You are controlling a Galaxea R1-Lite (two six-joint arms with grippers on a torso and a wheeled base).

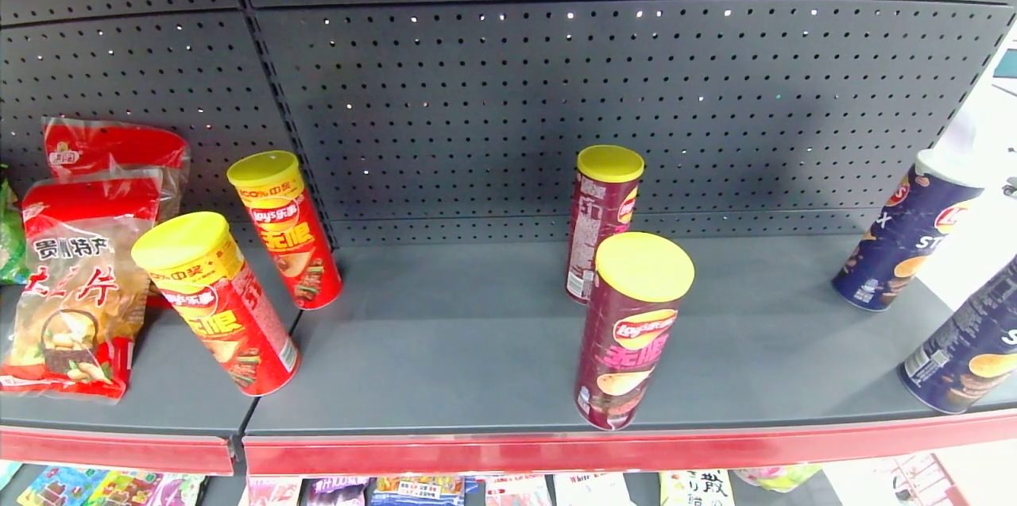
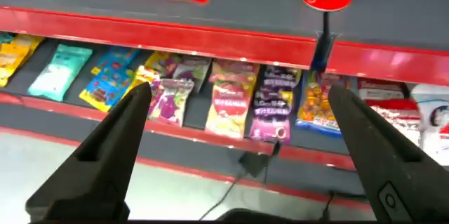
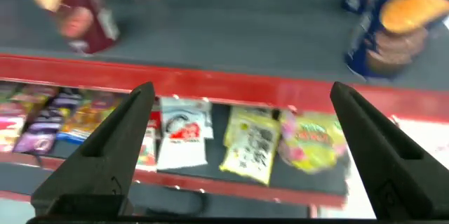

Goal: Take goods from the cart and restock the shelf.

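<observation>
On the grey shelf stand two red chip cans at the left, two maroon chip cans in the middle and two dark blue chip cans at the right. My left gripper is open and empty below the shelf's red front edge, before a lower row of snack bags. My right gripper is open and empty too, under the red edge; a maroon can and a blue can stand above it.
Red snack bags lie at the shelf's left end. A perforated dark back panel closes the shelf behind. Free shelf floor lies between the red and maroon cans and between the maroon and blue cans. A lower shelf holds several packets.
</observation>
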